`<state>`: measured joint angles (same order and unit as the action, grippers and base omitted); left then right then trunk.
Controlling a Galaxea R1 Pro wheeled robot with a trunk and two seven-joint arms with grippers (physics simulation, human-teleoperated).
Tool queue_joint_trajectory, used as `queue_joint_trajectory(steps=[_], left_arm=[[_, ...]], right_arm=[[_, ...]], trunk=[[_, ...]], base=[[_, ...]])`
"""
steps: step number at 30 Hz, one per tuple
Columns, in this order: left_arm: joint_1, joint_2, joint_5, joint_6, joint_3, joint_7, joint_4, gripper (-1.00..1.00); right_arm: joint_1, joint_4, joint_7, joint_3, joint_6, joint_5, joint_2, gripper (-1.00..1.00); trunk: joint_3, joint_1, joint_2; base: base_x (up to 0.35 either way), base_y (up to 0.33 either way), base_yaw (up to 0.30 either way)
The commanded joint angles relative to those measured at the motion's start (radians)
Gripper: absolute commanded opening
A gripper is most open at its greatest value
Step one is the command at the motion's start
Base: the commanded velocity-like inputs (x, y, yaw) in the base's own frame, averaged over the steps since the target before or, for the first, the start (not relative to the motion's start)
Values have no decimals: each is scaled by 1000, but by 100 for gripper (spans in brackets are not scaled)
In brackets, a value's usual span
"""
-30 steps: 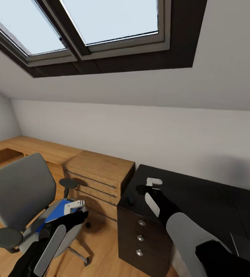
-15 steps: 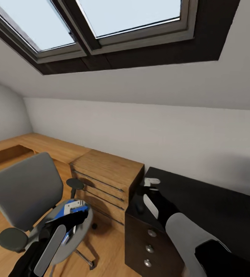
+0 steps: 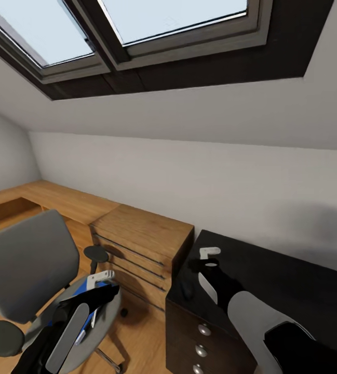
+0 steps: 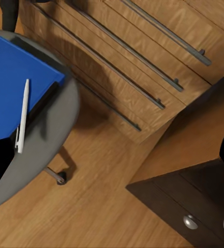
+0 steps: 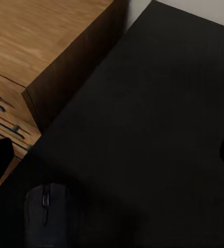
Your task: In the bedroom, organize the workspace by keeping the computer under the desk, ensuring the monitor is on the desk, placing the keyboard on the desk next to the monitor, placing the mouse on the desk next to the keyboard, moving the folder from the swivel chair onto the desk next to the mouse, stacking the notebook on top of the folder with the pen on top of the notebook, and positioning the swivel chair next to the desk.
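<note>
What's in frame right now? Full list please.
chair: 1, grey, lower left on the floor
folder: 1, blue, on the chair seat
pen: 1, white, lying on the folder
mouse: 1, black, on the dark cabinet top
drawer chest: 1, wood, beside the chair
dark cabinet: 1, round knobs, right of the chest
skylight: 1, dark frame, above
left end effector: over the chair seat
right end effector: over the cabinet top

Attic home bedroom, sloped skylight (image 3: 137,31); wooden drawer chest (image 3: 137,244), swivel chair (image 3: 23,265)

No legible text, labels or numbers anywhere (folder cover included)
</note>
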<state>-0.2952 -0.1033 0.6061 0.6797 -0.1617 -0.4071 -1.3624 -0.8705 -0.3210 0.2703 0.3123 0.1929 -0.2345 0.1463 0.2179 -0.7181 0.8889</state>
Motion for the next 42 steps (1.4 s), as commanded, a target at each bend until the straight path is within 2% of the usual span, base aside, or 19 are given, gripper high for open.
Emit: queue_joint_trajectory(steps=[1, 14, 19, 20, 24, 42], left_arm=[[-1, -1, 10, 1, -2, -10, -2, 100], [-1, -1, 11, 1, -2, -10, -19, 100], [-1, -1, 16, 1, -1, -11, -62, 100], [-1, -1, 32, 0, 0, -13, -85, 100], [-1, -1, 56, -1, 2, -17, -98, 100], [-1, -1, 61, -2, 5, -18, -100, 100]], right_arm=[[-1, 1, 7, 9, 5, -8, -1, 100], [-1, 10, 7, 9, 8, -6, -4, 100], [-1, 18, 6, 11, 20, -7, -2, 100], [-1, 21, 6, 11, 57, -9, -1, 100], [-1, 20, 5, 12, 142, -12, 3, 100], [-2, 17, 0, 17, 226, -14, 9, 100]], trunk=[[1, 0, 1], [1, 0, 1], [1, 0, 1], [1, 0, 1], [1, 0, 1], [58, -69, 127]], base=[[45, -7, 0], [174, -1, 0], [32, 0, 0], [7, 0, 0], [3, 0, 0], [0, 0, 0]])
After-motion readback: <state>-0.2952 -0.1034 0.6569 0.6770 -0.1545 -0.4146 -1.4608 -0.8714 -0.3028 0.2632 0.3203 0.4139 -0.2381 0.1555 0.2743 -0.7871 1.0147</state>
